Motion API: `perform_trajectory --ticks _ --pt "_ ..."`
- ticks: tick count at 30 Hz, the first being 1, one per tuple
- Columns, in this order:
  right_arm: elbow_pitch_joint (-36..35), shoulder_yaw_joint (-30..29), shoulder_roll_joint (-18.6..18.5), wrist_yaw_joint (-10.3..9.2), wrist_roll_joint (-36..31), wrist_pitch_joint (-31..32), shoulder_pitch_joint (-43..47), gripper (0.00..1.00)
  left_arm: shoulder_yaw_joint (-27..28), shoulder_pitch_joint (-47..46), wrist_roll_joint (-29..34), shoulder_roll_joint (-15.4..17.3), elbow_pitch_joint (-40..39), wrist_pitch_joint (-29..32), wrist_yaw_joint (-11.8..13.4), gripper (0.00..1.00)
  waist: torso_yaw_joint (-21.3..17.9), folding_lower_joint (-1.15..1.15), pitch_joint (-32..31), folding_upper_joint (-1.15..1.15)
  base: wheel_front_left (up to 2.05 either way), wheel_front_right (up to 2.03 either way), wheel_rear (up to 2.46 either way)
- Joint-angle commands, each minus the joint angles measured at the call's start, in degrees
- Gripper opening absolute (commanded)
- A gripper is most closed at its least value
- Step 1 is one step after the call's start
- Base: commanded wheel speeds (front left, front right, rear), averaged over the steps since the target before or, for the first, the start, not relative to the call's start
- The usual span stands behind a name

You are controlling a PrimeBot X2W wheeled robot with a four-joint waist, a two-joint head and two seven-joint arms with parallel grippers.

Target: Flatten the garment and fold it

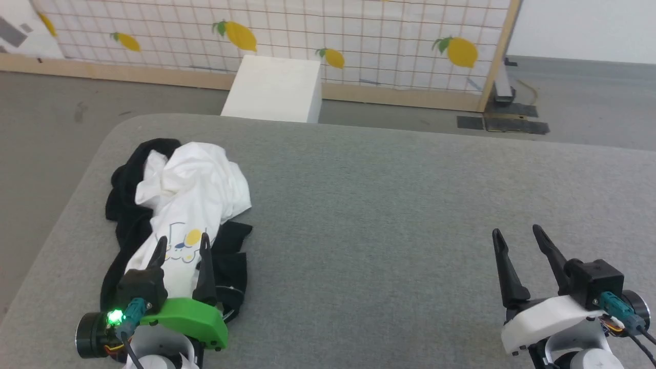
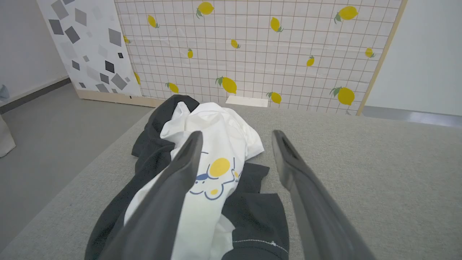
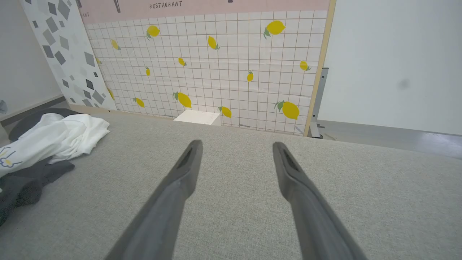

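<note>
**Shirt lies crumpled at the table's left side, both grippers spread**

Cloth is bunched in a long heap on the left part of the grey fabric-covered table (image 1: 389,205). It is the garment (image 1: 189,195), a white shirt with black sleeves and a small yellow-and-blue chest print. The white body is rumpled on top. Black sleeve cloth runs along its left side, curls around its far end, and spreads out from under its right side near the print. The print faces up at the near end of the heap.

The left gripper (image 1: 184,237), with a green housing and two long dark fingers, is over that near end. Its fingers stand well apart and hold nothing. In the left wrist view the print shows between them. Whether the fingertips touch the cloth cannot be told.

The right gripper (image 1: 516,229), with a white housing, is over bare table at the lower right, well apart from the shirt. Its fingers are also spread and empty.

Beyond the table's far edge a white rectangular box (image 1: 277,89) stands on the grey floor. Behind it is a white grid-patterned panel printed with yellow lemons (image 1: 359,31).
</note>
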Motion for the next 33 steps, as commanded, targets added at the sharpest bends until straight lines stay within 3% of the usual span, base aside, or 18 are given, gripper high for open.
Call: perform_trajectory --ticks 1,33 --pt "0.38 0.02 0.0 -0.03 0.57 -0.74 0.94 1.0 0.06 0.58 -0.36 -0.1 0.2 -0.59 0.32 1.0 1.1 0.0 0.01 0.0 0.0 0.0 0.0" --pt "2.55 0.18 0.0 -0.05 2.93 -4.64 2.25 1.0 -0.66 1.01 -3.17 -0.18 2.83 -4.47 0.64 1.0 10.27 0.0 0.29 0.0 0.0 0.0 0.0"
